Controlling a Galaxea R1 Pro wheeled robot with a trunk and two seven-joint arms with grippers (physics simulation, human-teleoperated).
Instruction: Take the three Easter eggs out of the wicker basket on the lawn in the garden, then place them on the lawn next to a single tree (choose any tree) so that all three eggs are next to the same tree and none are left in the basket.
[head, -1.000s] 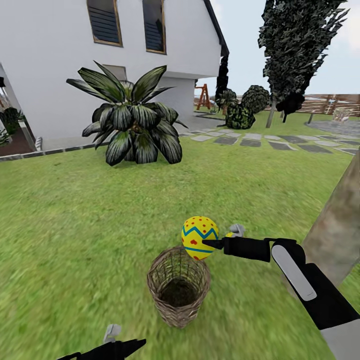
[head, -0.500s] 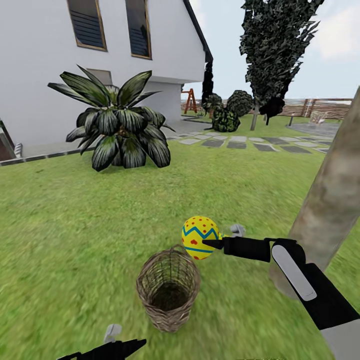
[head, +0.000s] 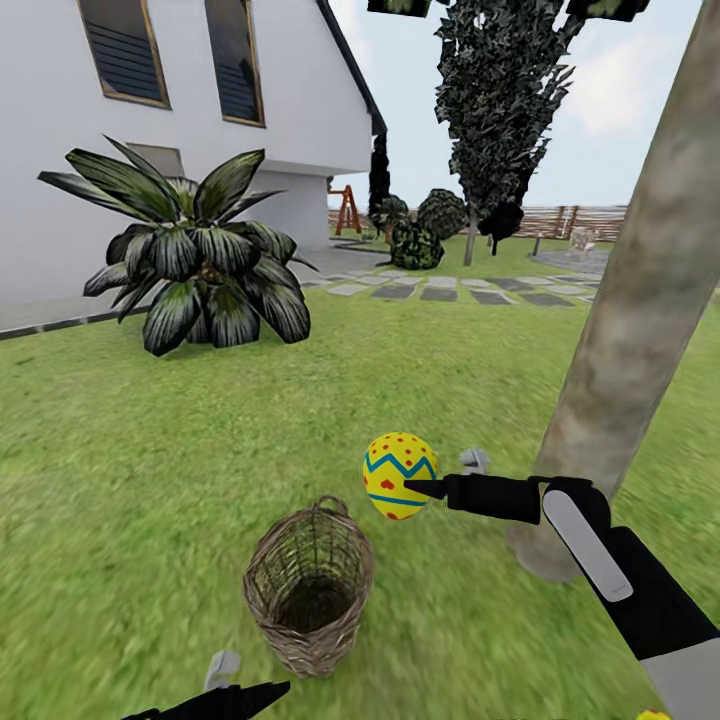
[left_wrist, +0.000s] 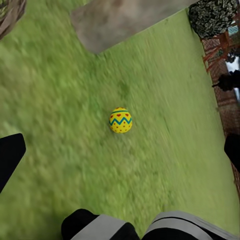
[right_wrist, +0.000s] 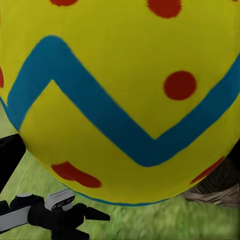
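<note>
The right hand (head: 425, 488) sits at centre frame in the head view, closed around a yellow egg painted with blue zigzag bands and red dots (head: 400, 475). It carries the egg in the air, above and to the right of the small round basket of woven brown twigs (head: 309, 587), which stands on the mottled green lawn (head: 150, 450) in the lower middle. The held egg looks lifted clear of the grass, to the left of the thick grey-beige tree trunk (head: 630, 320) that rises along the right edge, its base just beyond the arm. In the right wrist view the egg's painted shell is pressed close between the dark fingers.

The basket's visible interior looks dark and empty, though its bottom is not fully shown. Another painted egg (left_wrist: 120, 120) lies on the grass in the left wrist view, near the trunk's foot (left_wrist: 125, 20). The left hand (head: 215, 685) hangs at the bottom edge, its fingers parted and holding nothing.
</note>
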